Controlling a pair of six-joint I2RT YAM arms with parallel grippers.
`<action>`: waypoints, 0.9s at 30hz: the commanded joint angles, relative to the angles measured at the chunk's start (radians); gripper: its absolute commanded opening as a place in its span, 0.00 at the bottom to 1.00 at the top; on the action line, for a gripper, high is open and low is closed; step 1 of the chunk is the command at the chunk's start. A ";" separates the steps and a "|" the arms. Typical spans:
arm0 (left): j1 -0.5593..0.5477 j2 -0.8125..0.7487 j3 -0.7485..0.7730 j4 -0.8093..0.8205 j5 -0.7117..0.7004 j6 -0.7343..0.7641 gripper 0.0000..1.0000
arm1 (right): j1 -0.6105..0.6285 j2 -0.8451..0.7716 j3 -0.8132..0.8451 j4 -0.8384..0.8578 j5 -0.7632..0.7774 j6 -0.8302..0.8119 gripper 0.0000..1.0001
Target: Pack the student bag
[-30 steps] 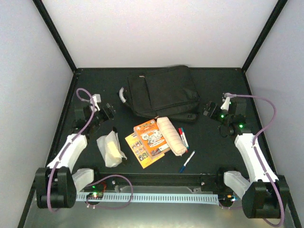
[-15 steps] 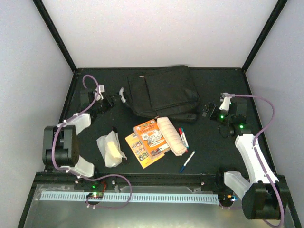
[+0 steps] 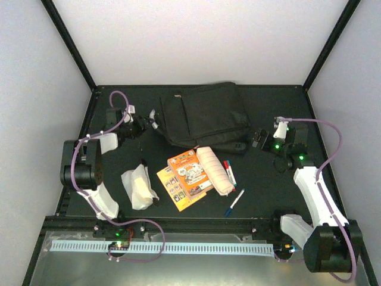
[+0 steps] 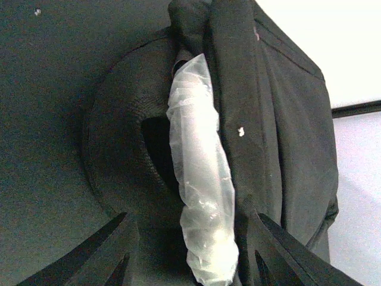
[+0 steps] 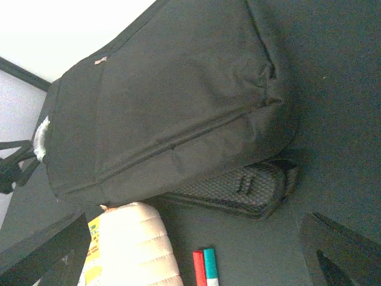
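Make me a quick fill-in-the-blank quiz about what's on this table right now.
1. On the backpack, the left gripper straddles the ____.
2. The jaws of the right gripper stand ____.
3. The cream roll lies between the orange booklet and a pair of ____.
Missing words: handle; open; markers.

The student bag (image 3: 205, 116) is black, the booklet (image 3: 189, 170) orange

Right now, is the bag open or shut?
Shut, as far as shown: the bag lies flat, no gap along its zip, nothing sticking out. Underside hidden.
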 commanded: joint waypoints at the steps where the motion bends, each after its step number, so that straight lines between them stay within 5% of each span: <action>1: -0.017 0.048 0.062 0.008 0.032 0.004 0.54 | 0.016 0.012 0.010 0.013 -0.035 -0.012 0.99; 4: -0.027 0.074 0.086 0.005 0.042 0.007 0.54 | 0.027 0.021 0.015 0.010 -0.031 -0.016 1.00; 14: -0.045 0.094 0.099 0.012 0.073 0.013 0.04 | 0.124 0.068 0.061 -0.008 0.011 -0.033 0.99; 27: -0.134 -0.187 -0.066 0.096 0.130 0.019 0.03 | 0.455 0.251 0.248 0.007 0.131 -0.066 1.00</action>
